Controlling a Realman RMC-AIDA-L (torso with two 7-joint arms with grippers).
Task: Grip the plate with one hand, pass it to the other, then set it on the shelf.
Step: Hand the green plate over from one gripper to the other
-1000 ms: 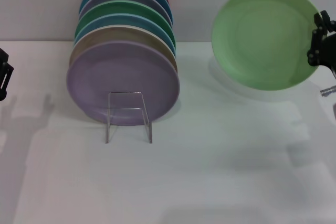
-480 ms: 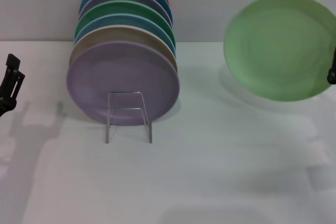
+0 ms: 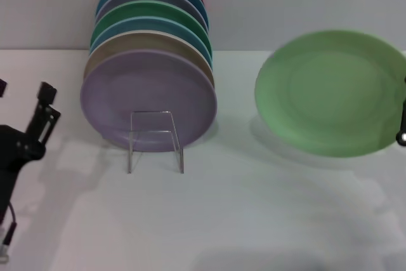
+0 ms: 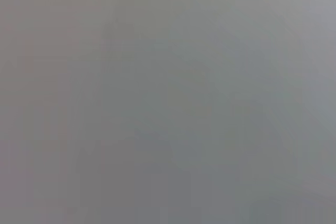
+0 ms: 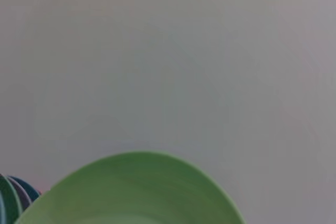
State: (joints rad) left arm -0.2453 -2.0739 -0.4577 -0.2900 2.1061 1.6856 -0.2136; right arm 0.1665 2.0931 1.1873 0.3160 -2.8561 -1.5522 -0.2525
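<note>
The pale green plate (image 3: pixel 331 92) hangs tilted above the table at the right, casting a shadow under it. Only a sliver of my right gripper (image 3: pixel 402 118) shows at the frame edge, where it is shut on the plate's right rim. In the right wrist view the plate (image 5: pixel 131 192) fills the lower part against a plain wall. My left gripper (image 3: pixel 24 93) is at the far left over the table, open and empty, its fingers pointing up. The shelf (image 3: pixel 155 141), a small clear rack, stands centre-left. The left wrist view shows only plain grey.
A row of several coloured plates leans in the rack, a lavender plate (image 3: pixel 149 99) foremost, with tan, blue, green and red ones behind. Their edges (image 5: pixel 13 198) peek into the right wrist view. The white table (image 3: pixel 254 220) spreads in front.
The plate has come lower and slightly left, and the right gripper has slid almost out of view. My left gripper has moved in from the left edge toward the rack.
</note>
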